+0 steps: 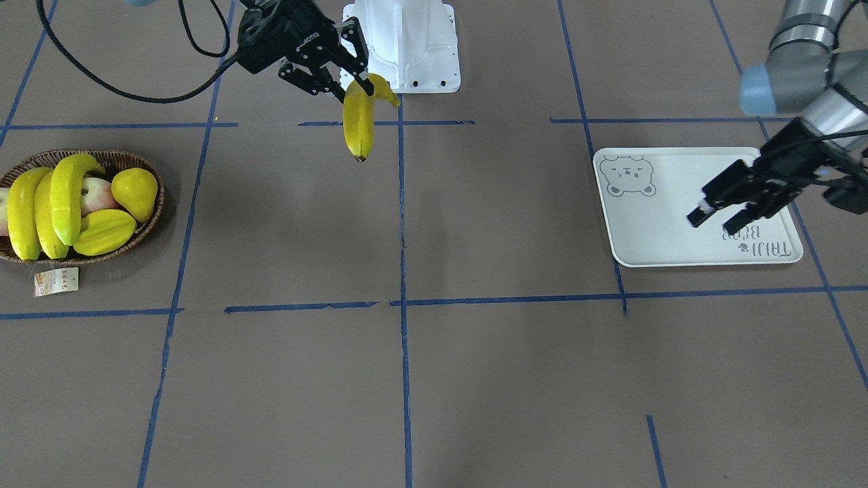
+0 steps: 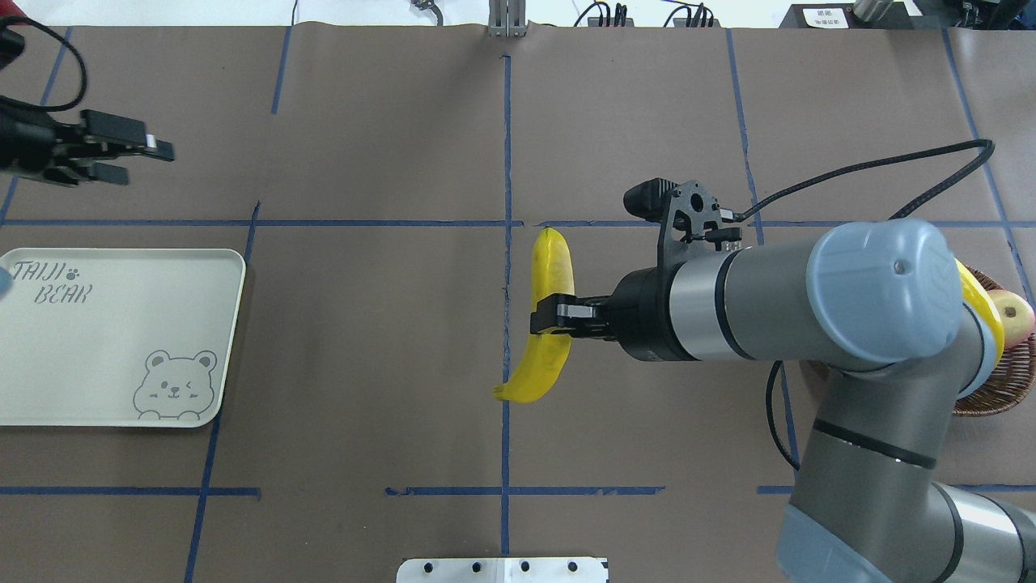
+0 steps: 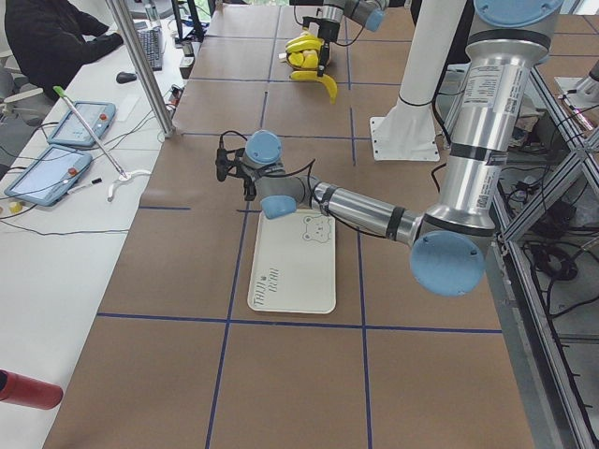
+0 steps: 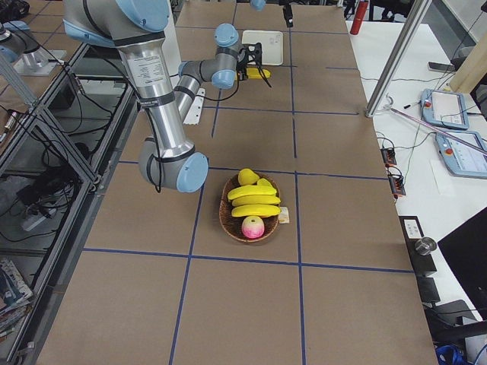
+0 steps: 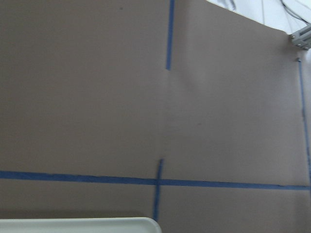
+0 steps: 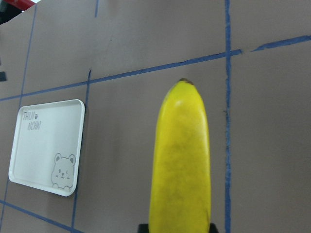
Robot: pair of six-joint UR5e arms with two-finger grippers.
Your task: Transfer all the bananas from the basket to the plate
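Right gripper (image 2: 549, 317) holds a banana (image 2: 554, 267) above mid-table
Its fingers clamp the banana's middle; left gripper (image 1: 717, 218) hangs open near the plate (image 1: 651, 224)

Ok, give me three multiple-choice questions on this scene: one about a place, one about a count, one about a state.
1. Where is the held banana? A on the floor; B aloft over the table's middle; C on a shelf.
2. How many bananas lie in the basket? A one; B three; C five.
3. The left gripper is: A open and empty; B shut on a pear; C shut on a cable.
Answers: B, the right gripper carries it above the table; B, three show in the front view; A, its jaws stand apart, nothing between.
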